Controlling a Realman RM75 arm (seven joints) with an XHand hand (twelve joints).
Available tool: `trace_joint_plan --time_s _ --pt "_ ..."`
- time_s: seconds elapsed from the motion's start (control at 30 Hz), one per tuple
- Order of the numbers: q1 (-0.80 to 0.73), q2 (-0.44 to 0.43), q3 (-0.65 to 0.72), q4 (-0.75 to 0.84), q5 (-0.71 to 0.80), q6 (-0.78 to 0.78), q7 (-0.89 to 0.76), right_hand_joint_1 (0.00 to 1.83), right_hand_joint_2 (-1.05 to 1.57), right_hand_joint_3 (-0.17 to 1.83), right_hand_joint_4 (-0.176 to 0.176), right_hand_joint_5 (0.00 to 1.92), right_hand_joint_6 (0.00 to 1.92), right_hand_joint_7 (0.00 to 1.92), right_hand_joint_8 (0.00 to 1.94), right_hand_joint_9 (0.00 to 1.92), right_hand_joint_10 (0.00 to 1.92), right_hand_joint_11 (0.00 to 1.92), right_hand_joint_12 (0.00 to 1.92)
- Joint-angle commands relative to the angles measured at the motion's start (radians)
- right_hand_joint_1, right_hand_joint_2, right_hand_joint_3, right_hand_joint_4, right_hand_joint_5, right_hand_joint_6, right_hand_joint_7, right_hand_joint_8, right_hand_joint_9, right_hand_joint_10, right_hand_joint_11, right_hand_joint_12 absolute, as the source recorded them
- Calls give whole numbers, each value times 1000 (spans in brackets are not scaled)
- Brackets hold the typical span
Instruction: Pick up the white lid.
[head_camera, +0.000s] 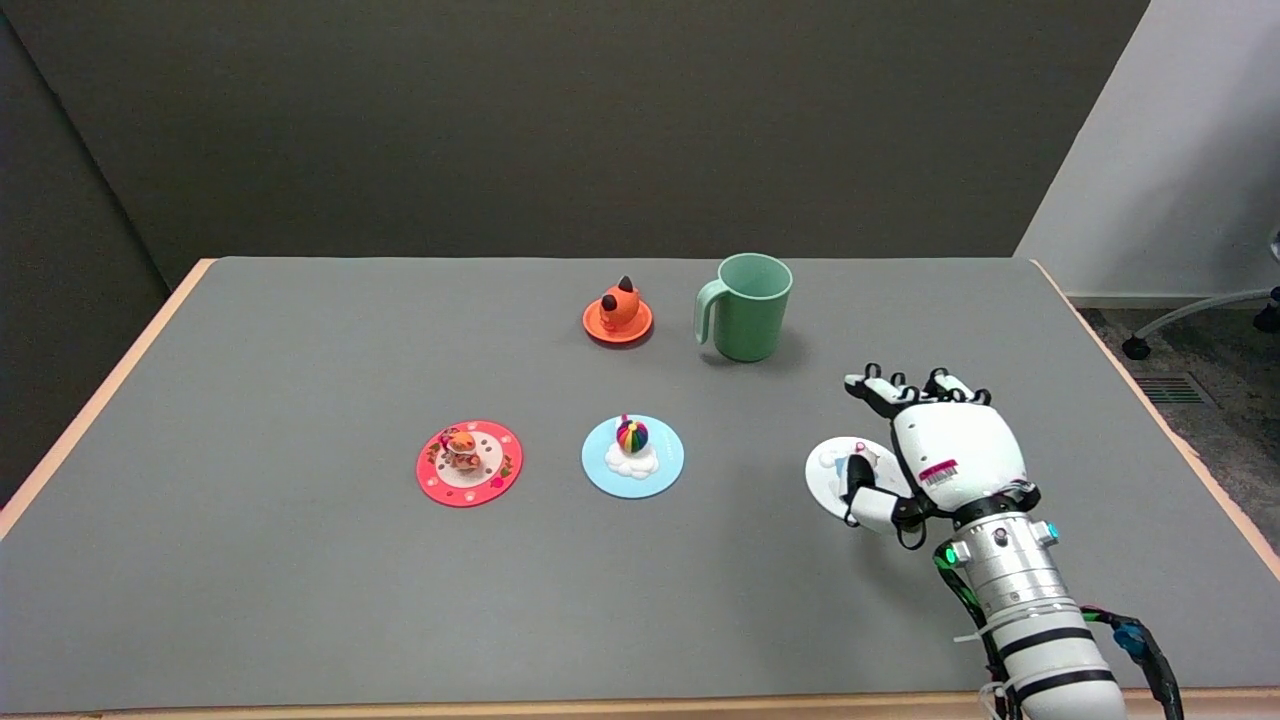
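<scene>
The white lid (832, 476), a flat round disc with a small figure on top, lies on the grey table (300, 580) at the right. My right hand (935, 450) hangs over the lid's right half and hides it. The thumb is over the lid's near part beside the figure; the other fingers stretch out past its far edge. The hand is open above the lid and does not grip it.
A light blue lid (633, 456) with a rainbow figure lies left of the white one, and a red lid (469, 462) further left. An orange lid (618, 316) and a green mug (745, 305) stand at the back.
</scene>
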Motion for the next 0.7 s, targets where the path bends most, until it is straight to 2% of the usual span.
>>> trace_joint_plan --time_s 0.03,0.33,0.7 --pt "-8 -1 22 21 44 -37 -2 824 693 1053 60 517 155 684 155 904 247 405 1228" --pt "-6 -2 43 48 48 -55 2 826 706 1049 75 556 163 684 153 898 246 410 1220" --pt "-7 -2 43 65 65 -63 2 843 719 1044 77 588 167 698 151 896 242 425 1213"
